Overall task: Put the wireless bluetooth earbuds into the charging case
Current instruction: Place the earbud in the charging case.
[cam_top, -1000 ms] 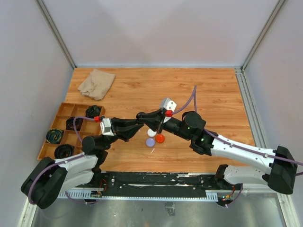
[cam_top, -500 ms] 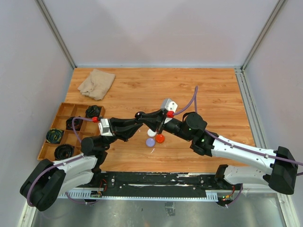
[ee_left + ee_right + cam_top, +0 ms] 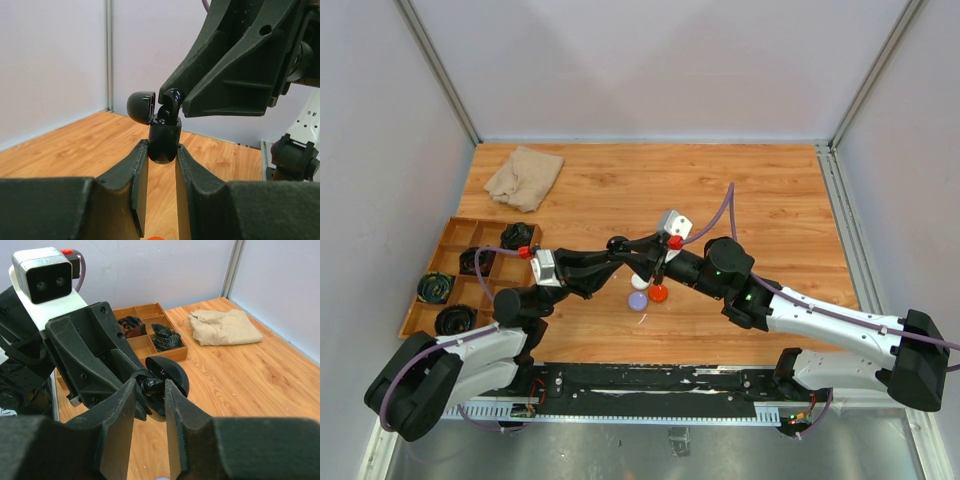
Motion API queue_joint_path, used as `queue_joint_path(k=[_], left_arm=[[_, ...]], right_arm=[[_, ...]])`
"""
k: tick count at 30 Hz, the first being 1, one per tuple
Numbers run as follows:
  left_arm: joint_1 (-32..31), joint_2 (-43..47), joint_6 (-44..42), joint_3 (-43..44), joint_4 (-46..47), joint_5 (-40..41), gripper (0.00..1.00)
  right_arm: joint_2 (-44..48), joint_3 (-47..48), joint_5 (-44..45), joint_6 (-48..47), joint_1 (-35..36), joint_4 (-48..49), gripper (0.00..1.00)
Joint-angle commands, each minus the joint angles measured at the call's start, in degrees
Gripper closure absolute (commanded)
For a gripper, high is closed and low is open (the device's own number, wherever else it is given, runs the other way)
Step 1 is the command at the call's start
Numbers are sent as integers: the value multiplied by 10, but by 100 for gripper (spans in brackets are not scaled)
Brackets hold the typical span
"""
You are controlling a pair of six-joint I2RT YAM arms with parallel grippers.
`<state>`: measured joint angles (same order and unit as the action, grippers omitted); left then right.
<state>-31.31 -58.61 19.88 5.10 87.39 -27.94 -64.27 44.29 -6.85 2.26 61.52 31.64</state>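
My left gripper is shut on a black charging case and holds it upright above the table, its lid hinged open to the left. My right gripper is opening around a glossy black earbud at the open mouth of the case. The earbud shows in the left wrist view on top of the case body, touching it. The two grippers meet fingertip to fingertip over the middle of the table. The red, lilac and white pucks are in view on the table.
Three round pucks lie under the grippers: white, lilac and red. A wooden compartment tray with dark coiled items sits at the left edge. A beige cloth lies at the back left.
Both grippers stay joined at the case. The right gripper has opened slightly around the earbud at the case mouth.
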Motion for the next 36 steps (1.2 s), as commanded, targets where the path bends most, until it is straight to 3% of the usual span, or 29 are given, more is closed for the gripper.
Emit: queue_joint_path(k=[1,9,23,36], left_arm=[[-2,-11,-8,-6,91,18,100],[-2,-15,-14,-14,95,19,100],[-2,-12,-44,-13,65,-7,100],[-2,-22,-53,-6,52,-39,100]], right_arm=[[12,4,-13,-21,8,-34,68],[-2,33,-66,-47,8,-85,59],[2,81,-169,-130,8,-224,58],[59,59,-78,-159,7,-210,55]])
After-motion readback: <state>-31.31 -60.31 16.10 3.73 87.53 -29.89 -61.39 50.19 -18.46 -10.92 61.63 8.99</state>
